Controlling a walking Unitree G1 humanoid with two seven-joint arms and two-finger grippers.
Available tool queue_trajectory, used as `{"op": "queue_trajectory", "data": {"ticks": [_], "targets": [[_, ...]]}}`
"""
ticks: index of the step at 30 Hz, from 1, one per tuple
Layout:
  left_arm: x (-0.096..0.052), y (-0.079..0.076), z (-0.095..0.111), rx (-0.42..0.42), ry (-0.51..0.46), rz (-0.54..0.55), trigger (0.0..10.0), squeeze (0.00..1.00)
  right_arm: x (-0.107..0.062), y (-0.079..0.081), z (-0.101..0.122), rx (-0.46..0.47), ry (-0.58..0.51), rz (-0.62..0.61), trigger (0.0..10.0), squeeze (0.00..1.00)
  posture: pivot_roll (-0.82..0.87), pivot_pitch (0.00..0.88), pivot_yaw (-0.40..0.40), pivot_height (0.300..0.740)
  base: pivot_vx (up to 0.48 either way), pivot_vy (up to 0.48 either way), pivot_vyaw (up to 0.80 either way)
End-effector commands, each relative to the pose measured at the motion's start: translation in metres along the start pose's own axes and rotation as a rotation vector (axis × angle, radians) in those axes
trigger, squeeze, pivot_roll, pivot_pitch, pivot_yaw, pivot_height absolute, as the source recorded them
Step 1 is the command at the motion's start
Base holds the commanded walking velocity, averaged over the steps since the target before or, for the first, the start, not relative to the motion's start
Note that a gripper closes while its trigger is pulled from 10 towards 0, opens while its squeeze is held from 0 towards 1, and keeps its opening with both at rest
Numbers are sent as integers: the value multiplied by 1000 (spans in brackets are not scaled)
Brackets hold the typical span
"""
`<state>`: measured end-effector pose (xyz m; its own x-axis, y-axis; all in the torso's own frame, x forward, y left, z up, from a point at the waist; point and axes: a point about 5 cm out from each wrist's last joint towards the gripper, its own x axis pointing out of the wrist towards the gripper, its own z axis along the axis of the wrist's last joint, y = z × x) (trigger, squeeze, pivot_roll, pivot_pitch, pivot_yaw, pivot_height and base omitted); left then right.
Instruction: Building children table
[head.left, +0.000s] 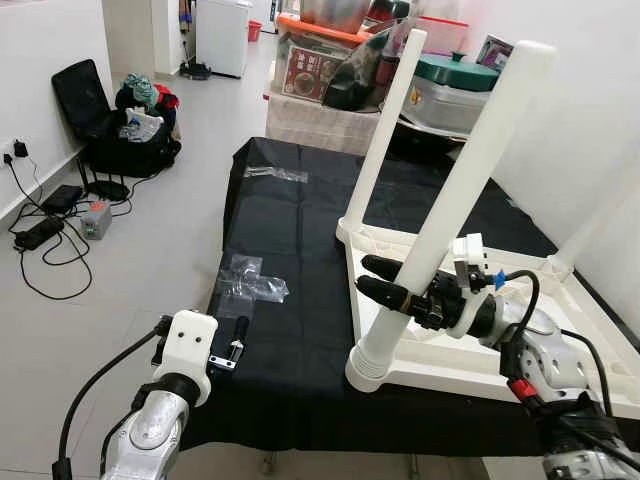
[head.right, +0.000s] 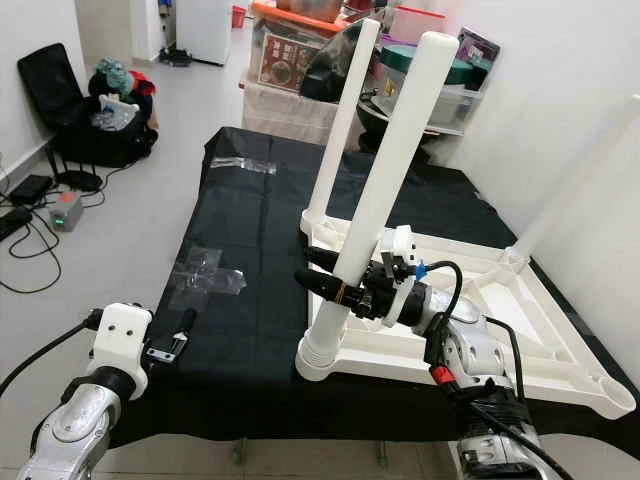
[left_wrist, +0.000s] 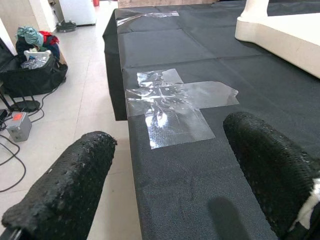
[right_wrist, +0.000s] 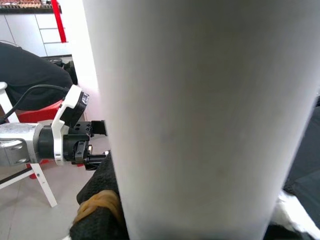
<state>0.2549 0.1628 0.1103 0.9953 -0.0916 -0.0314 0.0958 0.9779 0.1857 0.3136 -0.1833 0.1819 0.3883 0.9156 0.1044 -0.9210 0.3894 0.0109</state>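
At centre frame the right gripper is clenched around the near white plastic table leg, which rises steeply, leaning toward upper right, from the corner of the upturned white tabletop on the black-draped bench; the left gripper, released, hovers lower left, well apart.

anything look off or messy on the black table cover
Crumpled clear tape is stuck in a rough cross near the black cloth's left edge, with another wrinkled strip further back. The white plastic table legs stand upright.

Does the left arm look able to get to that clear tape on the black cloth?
Probably yes: the left tool hovers open at the cloth edge, tape just ahead, nothing between them.
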Motion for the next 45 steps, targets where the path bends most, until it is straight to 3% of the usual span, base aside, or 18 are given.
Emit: {"op": "queue_trajectory", "data": {"ticks": [1, 13, 14, 17, 19, 25, 36, 41, 45], "targets": [[-1, -5, 1, -4, 4, -16, 10000, 0, -3, 4, -23, 75, 75, -8, 0, 0, 141, 0, -192, 740, 0, 0, 0], [-2, -5, 0, -2, 8, -13, 10000, 0, -4, -1, -48, 104, 198, -291, 0, 0, 132, 0, -192, 740, 0, 0, 0], [-2, -4, 0, -2, 8, -13, 10000, 0, -6, -2, -58, 130, 225, -401, 0, 0, 132, 0, -192, 740, 0, 0, 0], [-2, -4, 0, -3, 8, -12, 10000, 0, -8, -1, -68, 144, 254, -496, 0, 0, 129, 0, -191, 740, 0, 0, 0], [-1, -4, 0, -3, 8, -12, 10000, 0, -13, 2, -83, 171, 284, -685, 0, 0, 125, 0, -191, 740, 0, 0, 0], [0, -4, -1, -3, 9, -13, 10000, 0, -28, 3, -96, 197, 318, -1025, 0, 0, 116, 0, -187, 740, 0, 0, 0], [0, -3, -1, 0, 9, -12, 10000, 0, -30, 18, -107, 185, 397, -1306, 0, 0, 120, 0, -188, 740, 0, 0, 0], [0, -3, -1, 1, 8, -11, 10000, 0, -36, 18, -103, 244, 372, -1539, 0, 0, 119, 0, -188, 740, 0, 0, 0], [0, -3, -1, 0, 9, -12, 10000, 0, -41, 16, -102, 296, 344, -1631, 0, 0, 117, 0, -187, 740, 0, 0, 0]]}}
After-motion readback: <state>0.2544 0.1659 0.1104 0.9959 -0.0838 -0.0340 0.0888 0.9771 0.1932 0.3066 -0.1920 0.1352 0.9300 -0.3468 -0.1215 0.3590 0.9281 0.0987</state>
